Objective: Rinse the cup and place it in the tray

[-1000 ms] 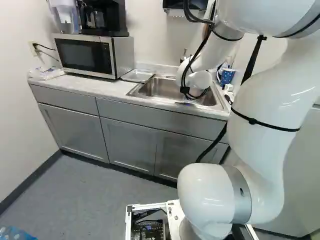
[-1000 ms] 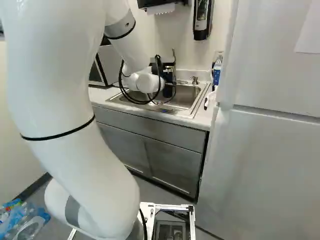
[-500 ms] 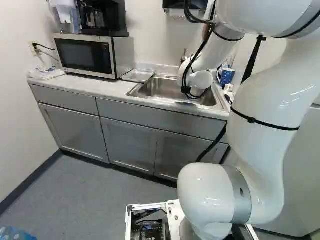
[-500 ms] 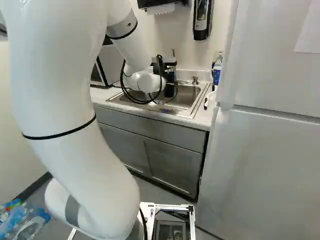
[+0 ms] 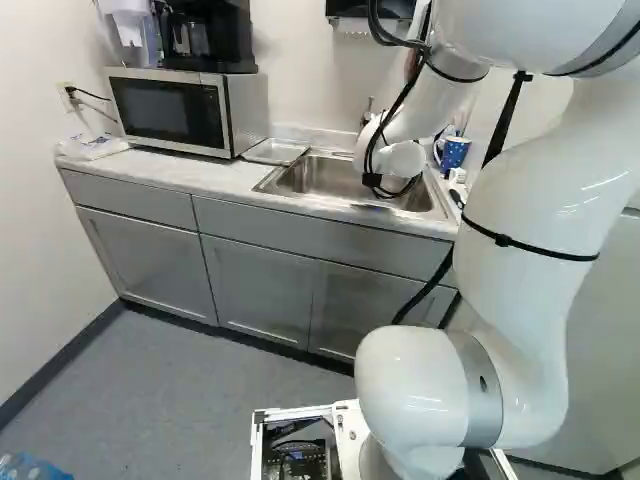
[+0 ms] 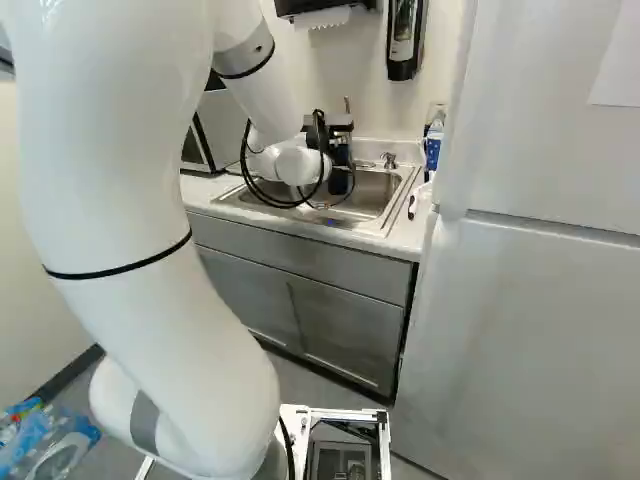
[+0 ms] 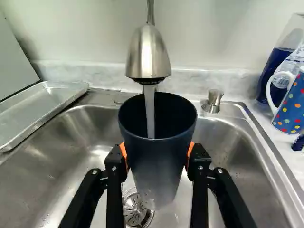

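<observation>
My arm point(image 6: 300, 165) has shifted slightly toward the right of the right base view since a second ago; the base has stayed put. My hand point(image 7: 157, 156) is closed on the dark blue tumbler point(image 7: 156, 175), one orange pad against each side. The tumbler stands roughly upright beneath the faucet point(image 7: 148, 54), with water point(image 7: 150, 111) running into its mouth. Below the faucet, the drain point(image 7: 137, 211) shows beyond the tumbler's base in the sink point(image 7: 47, 185).

I judge the wall stiff and light, probably plastic, though it will grow heavier as it fills and slick where wet. I would keep this hold below the rim, where the widening wall should resist slipping down, squeeze firmly without crushing, and empty it before carrying.

The tray point(image 7: 42, 102) lies on the microwave point(image 5: 170, 112) side of the faucet; the dotted mug point(image 7: 292, 104) is on the other side.
</observation>
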You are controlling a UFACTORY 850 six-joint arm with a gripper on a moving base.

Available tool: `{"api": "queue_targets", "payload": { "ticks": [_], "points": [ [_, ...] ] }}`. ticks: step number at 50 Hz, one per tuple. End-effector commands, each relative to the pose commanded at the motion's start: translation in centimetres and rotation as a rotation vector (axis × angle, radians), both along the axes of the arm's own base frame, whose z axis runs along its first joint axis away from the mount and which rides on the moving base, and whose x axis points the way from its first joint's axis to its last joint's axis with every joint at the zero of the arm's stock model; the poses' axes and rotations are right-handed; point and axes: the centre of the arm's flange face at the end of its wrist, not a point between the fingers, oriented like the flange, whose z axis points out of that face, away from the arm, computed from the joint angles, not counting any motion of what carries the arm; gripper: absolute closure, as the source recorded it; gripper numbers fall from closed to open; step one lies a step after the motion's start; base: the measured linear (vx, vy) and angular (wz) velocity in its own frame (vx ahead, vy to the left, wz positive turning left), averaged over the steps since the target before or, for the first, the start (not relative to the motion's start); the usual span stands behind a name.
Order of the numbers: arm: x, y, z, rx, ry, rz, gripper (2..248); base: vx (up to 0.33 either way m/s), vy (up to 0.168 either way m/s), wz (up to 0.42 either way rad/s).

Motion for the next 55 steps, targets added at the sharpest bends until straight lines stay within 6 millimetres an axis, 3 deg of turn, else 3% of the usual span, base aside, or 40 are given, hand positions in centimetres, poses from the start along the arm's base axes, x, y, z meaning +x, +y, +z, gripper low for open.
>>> {"api": "queue_targets", "payload": {
  "ticks": [55],
  "points": [
    [0.00, 0.00, 0.00, 0.000, 0.000, 0.000, 124, 0.000, 0.000, 0.000]
  ]
}}
